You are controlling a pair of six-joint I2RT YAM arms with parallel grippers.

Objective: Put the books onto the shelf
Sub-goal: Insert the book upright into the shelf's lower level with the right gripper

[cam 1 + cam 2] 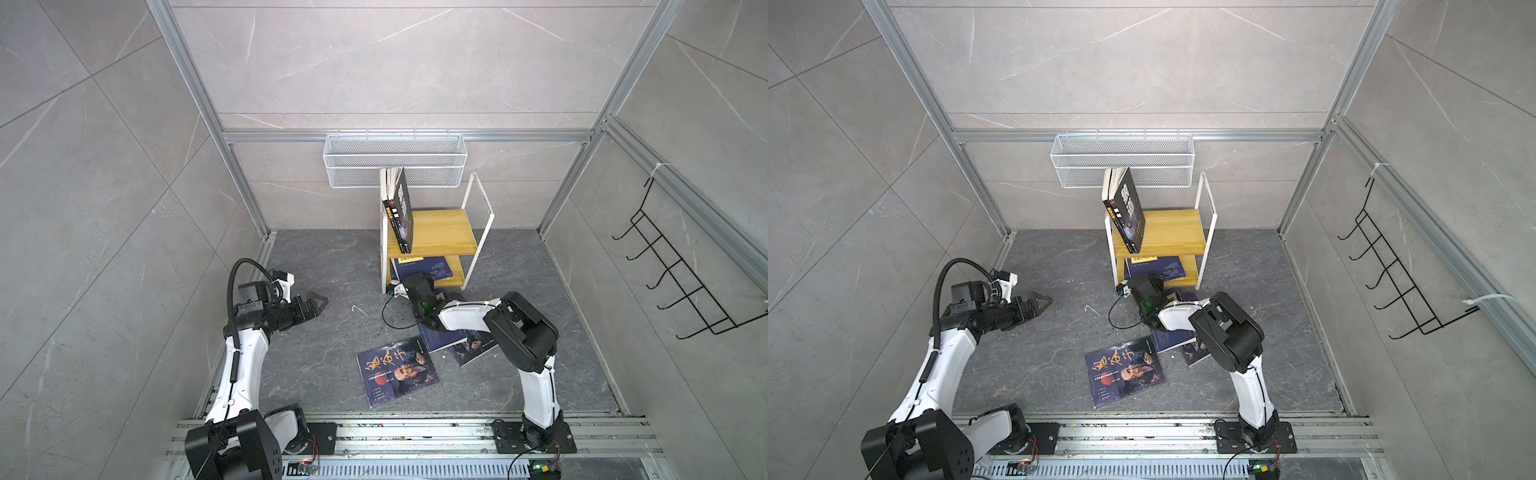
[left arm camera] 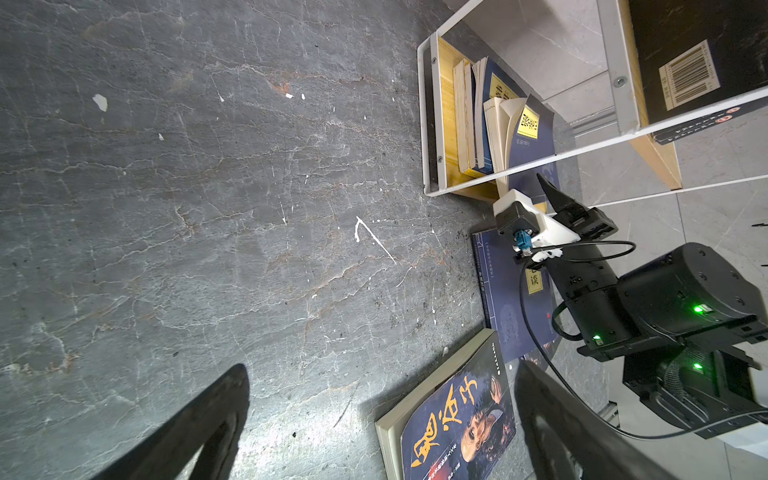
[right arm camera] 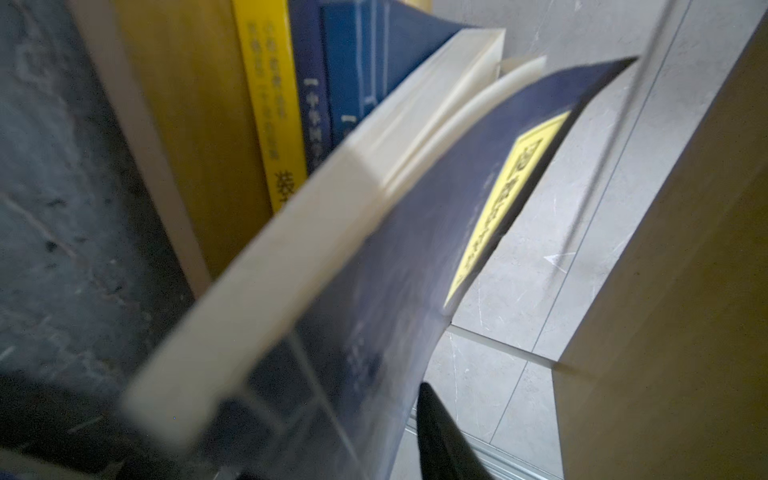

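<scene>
the dark floor between the left gripper and the shelf is bare except for small white specks, so a gripper can pass there freely. on the top board the black book stands tilted at the left end; the middle and the right of the board are free. the mesh basket hangs close above that book. navy books partly fill the lower tier, and the right arm stands before its front opening. the portrait book and two more books lie flat on the floor, these two partly under the right arm.
</scene>
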